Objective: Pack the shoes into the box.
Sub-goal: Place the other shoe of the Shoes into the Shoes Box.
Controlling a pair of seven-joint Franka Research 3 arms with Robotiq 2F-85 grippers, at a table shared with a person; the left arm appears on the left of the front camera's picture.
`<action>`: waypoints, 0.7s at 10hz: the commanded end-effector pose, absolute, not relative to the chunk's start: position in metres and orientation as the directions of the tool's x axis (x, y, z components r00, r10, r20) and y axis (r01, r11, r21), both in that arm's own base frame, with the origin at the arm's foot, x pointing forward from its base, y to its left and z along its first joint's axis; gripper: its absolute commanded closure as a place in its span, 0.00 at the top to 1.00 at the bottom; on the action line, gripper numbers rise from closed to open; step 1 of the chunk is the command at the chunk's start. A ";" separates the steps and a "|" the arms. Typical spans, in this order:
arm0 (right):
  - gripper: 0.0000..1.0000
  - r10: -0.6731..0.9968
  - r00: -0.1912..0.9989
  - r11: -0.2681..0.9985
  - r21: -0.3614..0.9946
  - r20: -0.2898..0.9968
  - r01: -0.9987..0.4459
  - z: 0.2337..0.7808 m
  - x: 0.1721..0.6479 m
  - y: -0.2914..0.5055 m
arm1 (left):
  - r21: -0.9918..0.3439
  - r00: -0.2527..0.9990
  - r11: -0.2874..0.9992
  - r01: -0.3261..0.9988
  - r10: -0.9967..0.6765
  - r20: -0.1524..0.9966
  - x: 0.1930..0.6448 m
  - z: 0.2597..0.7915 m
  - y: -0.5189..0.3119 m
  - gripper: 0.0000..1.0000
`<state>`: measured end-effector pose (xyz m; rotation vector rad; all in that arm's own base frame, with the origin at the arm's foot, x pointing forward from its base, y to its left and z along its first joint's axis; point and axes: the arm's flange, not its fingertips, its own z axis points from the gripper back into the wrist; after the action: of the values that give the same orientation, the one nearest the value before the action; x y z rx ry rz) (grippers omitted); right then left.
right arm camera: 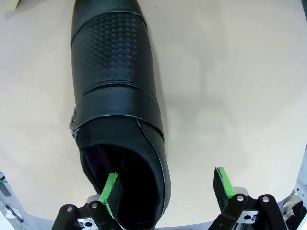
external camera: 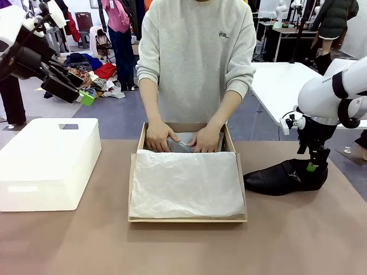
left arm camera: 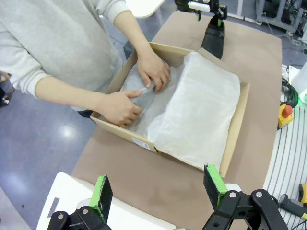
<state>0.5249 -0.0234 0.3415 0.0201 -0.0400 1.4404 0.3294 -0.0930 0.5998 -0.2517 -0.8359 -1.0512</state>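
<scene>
One glossy black shoe (external camera: 281, 177) lies on its sole on the table, right of the box, toe pointing at the box. My right gripper (external camera: 312, 167) stands open at its heel. In the right wrist view one green pad (right arm camera: 112, 187) is inside the shoe (right arm camera: 115, 86) opening and the other is outside over bare table, so the right gripper (right arm camera: 167, 184) straddles the heel wall. The brown cardboard box (external camera: 140, 150) sits mid-table, lined with white tissue paper (external camera: 186, 183). The person's hands (external camera: 157, 136) press a grey paper-covered shape at its far end. My left gripper (external camera: 80, 93) hangs open, high at left.
A large white plastic bin (external camera: 49, 163) stands on the table left of the box. From the left wrist, the left gripper (left arm camera: 158, 189) looks down on the box (left arm camera: 237, 129), the person's hands (left arm camera: 153, 72) and the far shoe (left arm camera: 213, 40). Bare table lies in front.
</scene>
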 end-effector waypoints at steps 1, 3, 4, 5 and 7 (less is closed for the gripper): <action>1.00 0.989 0.108 0.111 -0.022 0.104 -0.994 0.333 0.528 -0.031 | 0.191 0.219 0.490 0.850 -0.661 0.718 0.330 0.600 -0.092 1.00; 1.00 0.983 0.145 0.146 0.005 0.116 -0.989 0.323 0.532 -0.033 | 0.191 0.219 0.490 0.850 -0.661 0.718 0.330 0.600 -0.092 1.00; 0.98 0.978 0.164 0.163 0.021 0.131 -0.986 0.320 0.533 -0.034 | 0.191 0.219 0.490 0.850 -0.661 0.718 0.330 0.600 -0.092 1.00; 0.83 0.976 0.178 0.174 0.040 0.129 -0.984 0.317 0.534 -0.035 | 0.191 0.219 0.490 0.850 -0.661 0.718 0.330 0.600 -0.092 1.00; 0.53 0.973 0.193 0.188 0.051 0.125 -0.981 0.318 0.534 -0.036 | 0.191 0.219 0.490 0.850 -0.661 0.718 0.330 0.600 -0.092 1.00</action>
<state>0.5275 -0.0339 0.3132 0.0998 -0.0491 1.3777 0.3294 -0.0930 0.5997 -0.2517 -0.8359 -1.0512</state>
